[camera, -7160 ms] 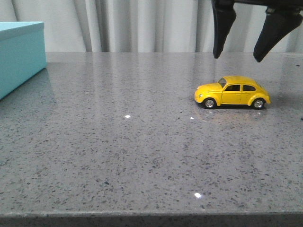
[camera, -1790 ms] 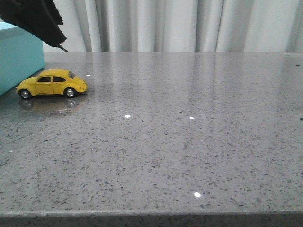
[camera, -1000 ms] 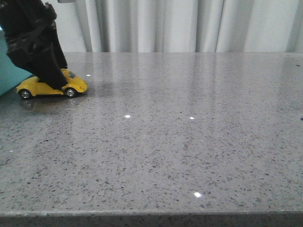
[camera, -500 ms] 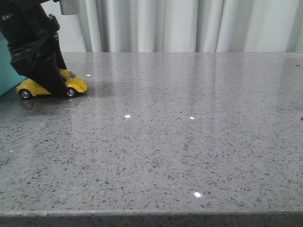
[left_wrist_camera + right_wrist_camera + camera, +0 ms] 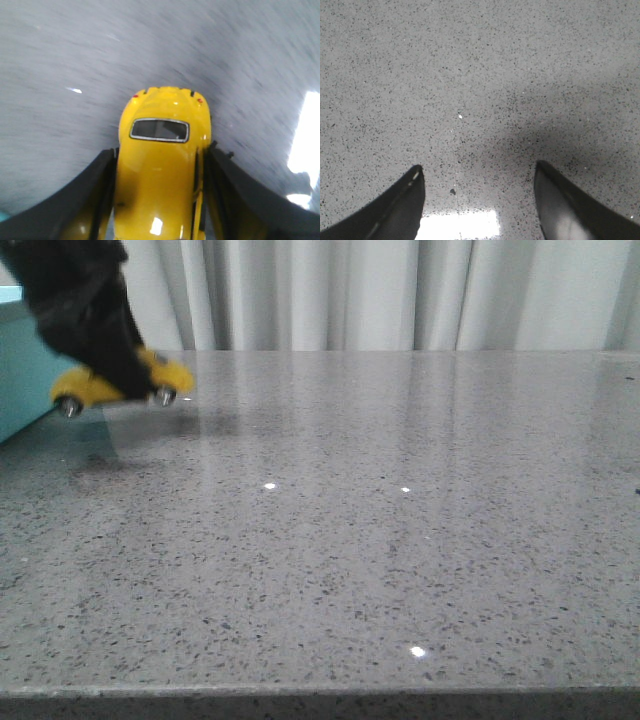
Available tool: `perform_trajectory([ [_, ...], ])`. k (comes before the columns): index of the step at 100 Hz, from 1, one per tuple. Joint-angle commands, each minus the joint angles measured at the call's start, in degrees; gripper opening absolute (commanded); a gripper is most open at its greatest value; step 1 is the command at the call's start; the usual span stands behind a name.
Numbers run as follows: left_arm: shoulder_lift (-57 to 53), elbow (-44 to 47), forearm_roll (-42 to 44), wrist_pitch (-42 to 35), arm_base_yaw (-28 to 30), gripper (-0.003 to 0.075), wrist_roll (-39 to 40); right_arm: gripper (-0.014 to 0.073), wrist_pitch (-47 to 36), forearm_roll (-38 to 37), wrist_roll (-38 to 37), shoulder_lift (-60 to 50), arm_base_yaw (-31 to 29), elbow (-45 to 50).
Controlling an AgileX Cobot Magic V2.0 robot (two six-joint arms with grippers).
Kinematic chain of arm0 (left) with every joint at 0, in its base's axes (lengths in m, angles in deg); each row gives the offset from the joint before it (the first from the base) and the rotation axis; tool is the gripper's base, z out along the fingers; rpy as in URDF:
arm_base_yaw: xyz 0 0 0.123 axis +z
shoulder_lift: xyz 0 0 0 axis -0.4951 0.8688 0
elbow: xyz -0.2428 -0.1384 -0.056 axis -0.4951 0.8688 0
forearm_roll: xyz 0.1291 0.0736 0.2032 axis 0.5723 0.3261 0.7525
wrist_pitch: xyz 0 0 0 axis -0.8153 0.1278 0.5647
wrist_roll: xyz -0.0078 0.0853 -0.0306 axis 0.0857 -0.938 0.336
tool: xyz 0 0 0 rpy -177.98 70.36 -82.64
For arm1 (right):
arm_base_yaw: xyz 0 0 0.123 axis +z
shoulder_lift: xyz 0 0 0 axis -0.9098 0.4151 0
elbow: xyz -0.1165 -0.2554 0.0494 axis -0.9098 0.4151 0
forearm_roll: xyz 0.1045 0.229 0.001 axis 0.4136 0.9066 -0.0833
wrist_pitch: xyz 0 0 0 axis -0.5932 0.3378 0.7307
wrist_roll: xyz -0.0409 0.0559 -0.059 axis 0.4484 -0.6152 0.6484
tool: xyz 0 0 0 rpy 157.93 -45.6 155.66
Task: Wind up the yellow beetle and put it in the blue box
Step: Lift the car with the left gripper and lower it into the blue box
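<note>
The yellow beetle hangs above the grey table at the far left of the front view, blurred by motion, its wheels off the surface. My left gripper is shut on its sides. In the left wrist view the beetle sits between the two black fingers, its dark window facing the camera. The blue box stands just left of the car, partly hidden by the arm. My right gripper is open and empty over bare table; it is out of the front view.
The grey speckled table runs from the front edge back to a pale curtain. The box's near wall stands close beside the lifted car.
Earlier the car rolled from the right side to beside the box. My left gripper came down, closed on it, and in the last half second has lifted it off the table.
</note>
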Motion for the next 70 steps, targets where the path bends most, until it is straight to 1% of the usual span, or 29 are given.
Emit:
perform_trajectory([
  [1,-4.9,-4.9,-1.3,-6.1,-0.3,0.0188,7.9,0.0477,-2.1,-0.4,0.7,-1.3,0.0,-1.3],
  [17,-8.4,-8.8,-1.0,-10.3,2.3,0.0191,19.7,0.0477,-2.1,-0.4,0.7,-1.3,0.0,-1.3],
  [33,-11.4,-9.6,-1.0,-10.7,7.3,0.0191,27.1,0.0477,-2.1,-0.4,0.7,-1.3,0.0,-1.3],
  [40,-12.2,-9.6,-1.0,-9.8,10.4,0.0191,31.2,0.0477,-2.1,-0.4,0.7,-1.3,0.0,-1.3],
  [50,-12.9,-9.6,-1.0,-7.6,15.6,0.0191,39.2,0.0477,-2.1,-0.4,0.7,-1.3,0.0,-1.3],
  [63,-12.9,-9.5,-1.0,-2.8,21.6,0.0191,42.9,0.0477,-1.9,-0.4,0.7,-1.3,0.0,-1.3],
  [70,-12.9,-8.8,-1.0,-1.4,24.2,0.0191,44.7,0.0477,-1.7,-0.4,0.7,-1.3,0.0,-1.3],
])
